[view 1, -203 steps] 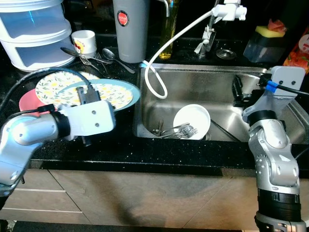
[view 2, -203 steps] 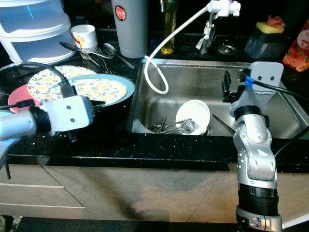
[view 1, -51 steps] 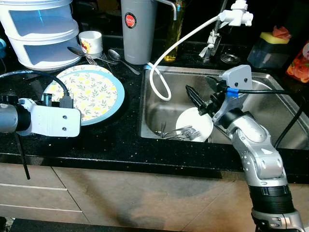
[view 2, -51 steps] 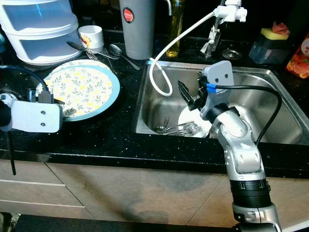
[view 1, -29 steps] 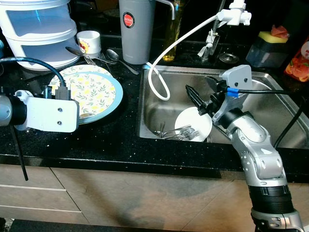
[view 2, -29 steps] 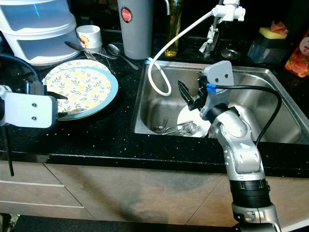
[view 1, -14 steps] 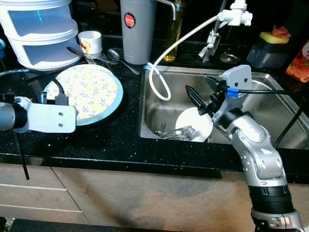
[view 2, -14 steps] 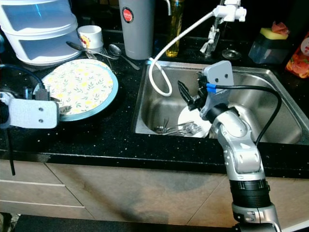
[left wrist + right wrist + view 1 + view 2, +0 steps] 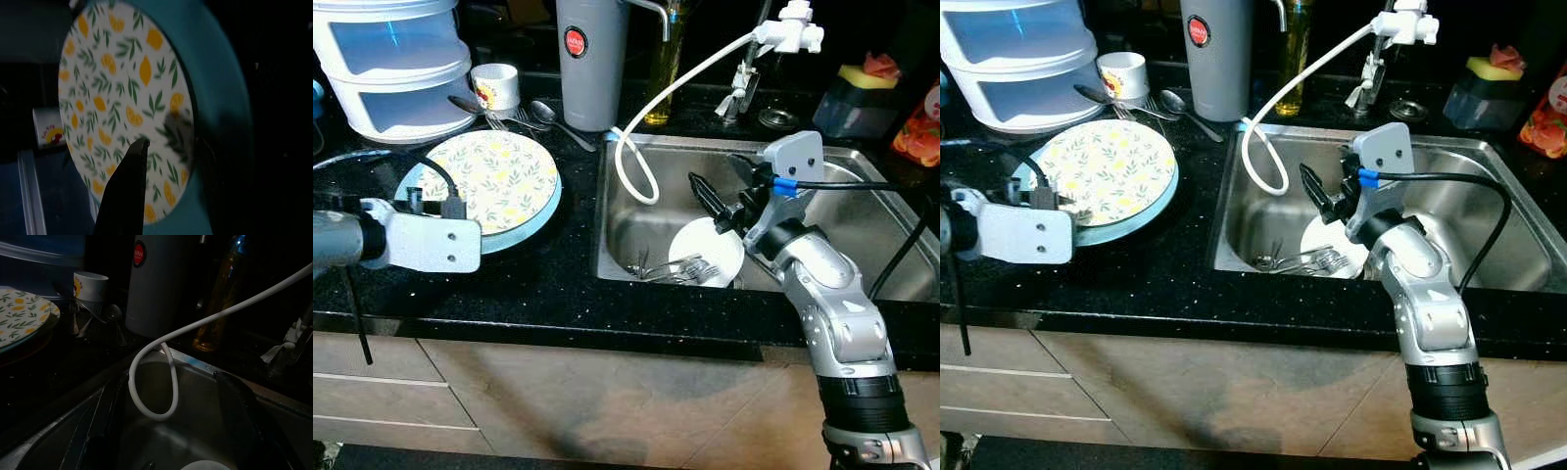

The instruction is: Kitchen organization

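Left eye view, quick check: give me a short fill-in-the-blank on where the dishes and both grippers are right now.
1. The white bowl lies inside the ____, with forks beside it.
2. The left gripper is at the near edge of the lemon-patterned ____ on the counter.
3. The right gripper hovers open above the white ____.
4. The white hose loops down from the ____ into the basin.

Missing words: sink; plate; bowl; faucet
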`<state>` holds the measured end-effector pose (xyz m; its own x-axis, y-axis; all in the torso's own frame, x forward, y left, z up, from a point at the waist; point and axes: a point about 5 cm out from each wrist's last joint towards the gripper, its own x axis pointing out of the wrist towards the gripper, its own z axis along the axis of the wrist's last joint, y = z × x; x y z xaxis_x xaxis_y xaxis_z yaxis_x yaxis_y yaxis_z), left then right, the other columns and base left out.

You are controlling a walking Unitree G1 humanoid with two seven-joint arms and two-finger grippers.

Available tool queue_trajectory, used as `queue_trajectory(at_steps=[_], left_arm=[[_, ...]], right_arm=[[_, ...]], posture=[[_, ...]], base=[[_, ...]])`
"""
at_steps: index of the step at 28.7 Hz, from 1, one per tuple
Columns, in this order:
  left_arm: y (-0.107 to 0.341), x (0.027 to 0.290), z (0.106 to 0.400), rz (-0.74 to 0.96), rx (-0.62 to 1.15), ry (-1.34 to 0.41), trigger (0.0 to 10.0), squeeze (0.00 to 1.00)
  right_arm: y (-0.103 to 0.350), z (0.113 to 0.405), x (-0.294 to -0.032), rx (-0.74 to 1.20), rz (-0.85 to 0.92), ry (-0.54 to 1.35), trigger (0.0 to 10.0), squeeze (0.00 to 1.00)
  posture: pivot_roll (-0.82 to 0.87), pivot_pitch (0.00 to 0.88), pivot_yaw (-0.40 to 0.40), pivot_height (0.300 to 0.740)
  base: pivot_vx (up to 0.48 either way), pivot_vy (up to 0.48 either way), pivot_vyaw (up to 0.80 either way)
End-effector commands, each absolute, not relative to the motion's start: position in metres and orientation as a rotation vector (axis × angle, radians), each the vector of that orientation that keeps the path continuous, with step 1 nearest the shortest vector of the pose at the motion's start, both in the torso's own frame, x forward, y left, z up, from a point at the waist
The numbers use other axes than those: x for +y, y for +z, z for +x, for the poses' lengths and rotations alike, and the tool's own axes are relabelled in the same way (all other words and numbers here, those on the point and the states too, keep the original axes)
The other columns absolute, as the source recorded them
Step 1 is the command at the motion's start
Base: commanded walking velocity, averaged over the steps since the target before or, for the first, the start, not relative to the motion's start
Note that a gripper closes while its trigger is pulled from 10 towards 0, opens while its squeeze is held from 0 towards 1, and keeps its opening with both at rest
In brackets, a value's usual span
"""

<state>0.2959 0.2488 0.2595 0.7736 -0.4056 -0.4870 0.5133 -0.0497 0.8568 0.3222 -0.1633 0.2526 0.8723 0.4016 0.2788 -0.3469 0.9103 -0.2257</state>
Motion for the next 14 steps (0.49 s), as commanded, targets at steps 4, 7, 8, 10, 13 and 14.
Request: queue_trajectory(at_steps=[4, 7, 8, 10, 13, 14], left_arm=[[0.203, 0.234, 0.306, 1.565, 0.162, -0.849, 10.0, 0.00], [0.198, 0.235, 0.313, 1.602, 0.162, -0.799, 10.0, 0.00], [0.198, 0.235, 0.313, 1.602, 0.162, -0.799, 10.0, 0.00], [0.195, 0.240, 0.318, 1.615, 0.198, -0.760, 10.0, 0.00], [0.194, 0.245, 0.322, 1.646, 0.225, -0.719, 10.0, 0.00], [0.196, 0.245, 0.328, 1.659, 0.211, -0.665, 3.3, 0.00]], right_arm=[[0.255, 0.323, -0.164, -0.336, -0.160, 0.389, 10.0, 0.00], [0.255, 0.323, -0.164, -0.337, -0.159, 0.388, 10.0, 0.00], [0.255, 0.323, -0.164, -0.337, -0.159, 0.388, 10.0, 0.00], [0.255, 0.323, -0.165, -0.336, -0.159, 0.385, 10.0, 0.00], [0.254, 0.322, -0.166, -0.334, -0.159, 0.383, 10.0, 0.00], [0.255, 0.322, -0.166, -0.336, -0.158, 0.381, 10.0, 0.00]], posture=[[0.10, 0.059, -0.040, 0.740], [0.10, 0.064, -0.040, 0.740], [0.10, 0.064, -0.040, 0.740], [0.10, 0.065, -0.040, 0.740], [0.10, 0.066, -0.040, 0.740], [0.10, 0.066, -0.038, 0.740]], base=[[0.000, 0.000, 0.00], [0.000, 0.000, 0.00], [0.000, 0.000, 0.00], [0.000, 0.000, 0.00], [0.000, 0.000, 0.00], [0.000, 0.000, 0.00]])
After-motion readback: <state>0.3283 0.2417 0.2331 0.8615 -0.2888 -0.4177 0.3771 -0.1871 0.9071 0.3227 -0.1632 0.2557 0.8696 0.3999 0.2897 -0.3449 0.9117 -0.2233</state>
